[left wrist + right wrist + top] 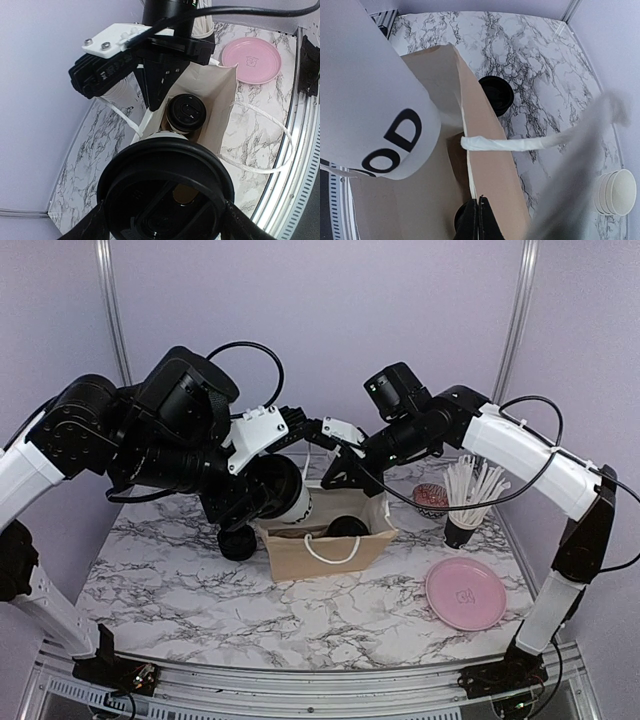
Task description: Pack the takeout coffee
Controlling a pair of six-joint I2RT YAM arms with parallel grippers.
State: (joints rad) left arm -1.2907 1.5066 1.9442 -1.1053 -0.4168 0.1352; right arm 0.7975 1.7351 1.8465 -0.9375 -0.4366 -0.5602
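The takeout coffee (298, 504), a white cup with a black lid (165, 190) and dark lettering (395, 135), hangs tilted over the open brown paper bag (325, 552). My left gripper (162, 225) is shut on it, with a finger (241, 226) against each side of the lid. A second lidded cup (186, 112) stands inside the bag. My right gripper (478, 217) is shut on the bag's far rim (490, 165), holding the mouth open (332, 478).
A stack of black lids (237, 543) sits left of the bag, and shows beyond the bag's far wall in the right wrist view (496, 92). A pink plate (465, 593), a black cup of stirrers (470, 495) and a patterned bowl (431, 498) lie to the right. Stacked white cups (615, 192) stand by the back wall. The bag's rope handle (520, 143) hangs loose.
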